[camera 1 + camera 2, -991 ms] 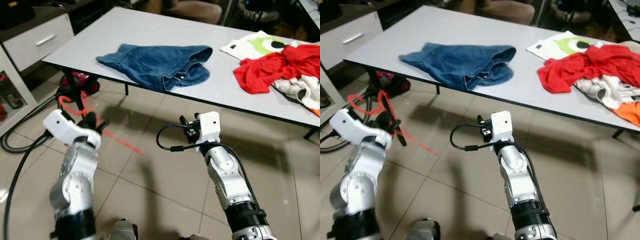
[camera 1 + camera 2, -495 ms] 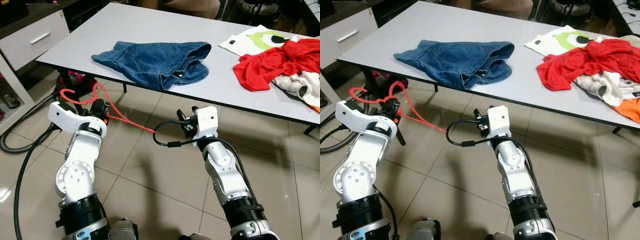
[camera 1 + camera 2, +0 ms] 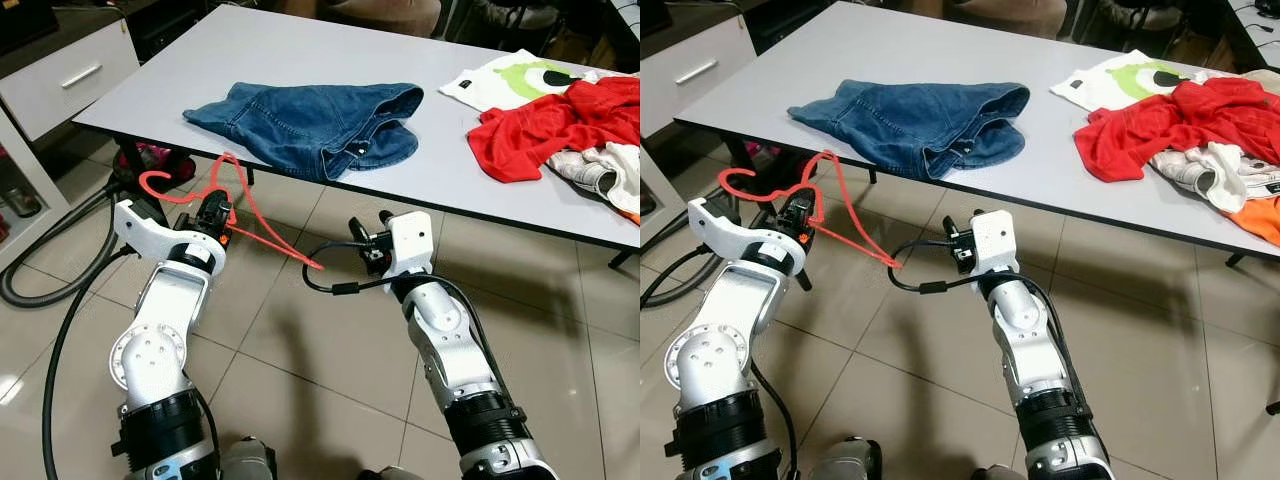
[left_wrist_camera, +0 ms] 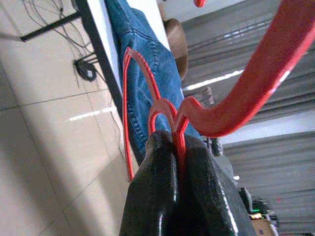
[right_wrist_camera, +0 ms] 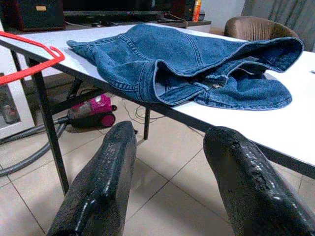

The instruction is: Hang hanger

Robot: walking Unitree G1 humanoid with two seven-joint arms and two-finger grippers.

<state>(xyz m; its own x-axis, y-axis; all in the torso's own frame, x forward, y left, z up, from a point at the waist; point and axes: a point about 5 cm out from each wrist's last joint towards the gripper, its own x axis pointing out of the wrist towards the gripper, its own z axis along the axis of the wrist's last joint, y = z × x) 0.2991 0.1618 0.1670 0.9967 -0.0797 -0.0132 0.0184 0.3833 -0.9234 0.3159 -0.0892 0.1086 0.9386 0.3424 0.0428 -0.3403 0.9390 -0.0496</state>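
Gripping red hanger [image 3: 238, 208], left hand [image 3: 213, 212]; right hand [image 3: 378, 243] spread

**A tiled room with a long counter**

The floor [image 3: 330, 350] is laid with pale beige tiles that catch a soft sheen of light. A long white counter [image 3: 300, 55] on dark legs carries blue jeans [image 3: 310, 120], a red garment [image 3: 560, 125] and a white printed shirt [image 3: 505, 85]. A white drawer unit [image 3: 65, 80] stands at the left, a grey hose [image 3: 50, 285] curls on the tiles, and a brown chair [image 5: 261, 27] sits behind.
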